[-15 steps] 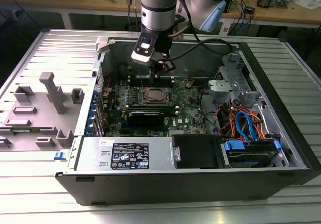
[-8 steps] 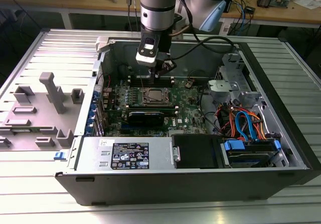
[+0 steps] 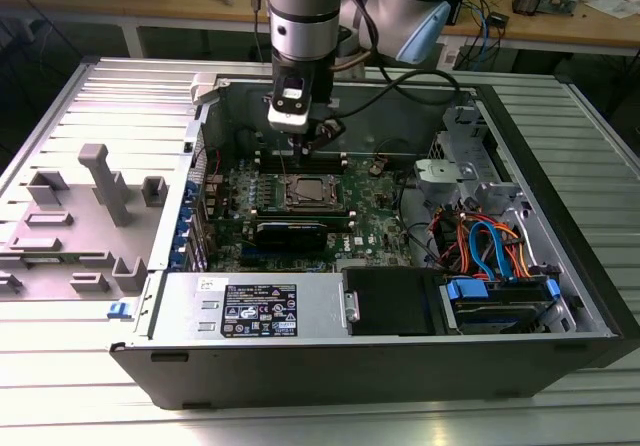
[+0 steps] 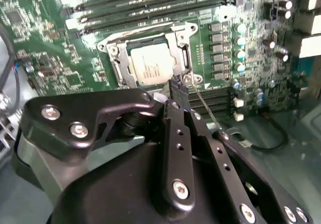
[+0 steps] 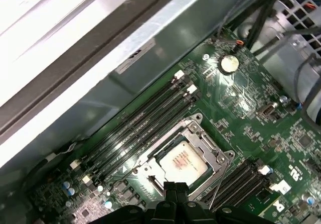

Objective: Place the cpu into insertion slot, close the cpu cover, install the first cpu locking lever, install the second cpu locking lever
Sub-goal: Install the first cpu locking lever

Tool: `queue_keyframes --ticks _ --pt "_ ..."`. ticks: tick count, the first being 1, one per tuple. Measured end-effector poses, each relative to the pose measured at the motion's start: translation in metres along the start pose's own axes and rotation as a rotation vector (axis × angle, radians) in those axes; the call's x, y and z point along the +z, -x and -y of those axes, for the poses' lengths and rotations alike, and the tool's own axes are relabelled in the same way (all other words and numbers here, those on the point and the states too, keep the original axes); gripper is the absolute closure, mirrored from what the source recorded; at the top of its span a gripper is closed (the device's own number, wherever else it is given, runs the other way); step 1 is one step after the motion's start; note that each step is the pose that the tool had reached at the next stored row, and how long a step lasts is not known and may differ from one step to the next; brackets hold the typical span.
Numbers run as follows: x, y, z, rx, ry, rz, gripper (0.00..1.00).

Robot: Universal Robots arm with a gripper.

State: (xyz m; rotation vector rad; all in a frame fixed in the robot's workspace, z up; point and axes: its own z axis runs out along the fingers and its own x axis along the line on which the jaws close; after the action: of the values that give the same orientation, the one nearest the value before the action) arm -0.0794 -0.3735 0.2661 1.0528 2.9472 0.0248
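Hovering claw [image 5: 176, 187] | clenched | tips by insertion slot [image 5: 144, 172] rim | cpu [image 5: 181, 162] seated under cpu cover [image 5: 201, 138]

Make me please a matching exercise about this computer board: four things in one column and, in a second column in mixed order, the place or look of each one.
Things
1. cpu
2. cpu cover
3. gripper
4. memory slots

Places or looks
a. long and black, side by side next to the insertion slot
b. silver-grey square, seated in the middle of the slot
c. silver frame, lying closed around the chip
d. at the slot's edge, close to a thin metal lever

Pairs: 1-b, 2-c, 3-d, 4-a.
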Motion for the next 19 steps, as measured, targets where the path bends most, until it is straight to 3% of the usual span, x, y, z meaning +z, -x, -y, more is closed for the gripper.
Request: queue_keyframes --ticks 4,7,13,19 --pt "0.0000 -0.0002 0.0003 -0.091 0.0005 -0.0017 0.89" --pt "-0.0001 -0.0014 0.0016 -0.130 0.0008 -0.0024 0.89" --pt "-0.0002 -0.0084 0.0080 -0.149 0.0009 -0.0028 0.89" --pt "-0.0002 -0.0095 0.0091 -0.154 0.0009 -0.0029 0.89"
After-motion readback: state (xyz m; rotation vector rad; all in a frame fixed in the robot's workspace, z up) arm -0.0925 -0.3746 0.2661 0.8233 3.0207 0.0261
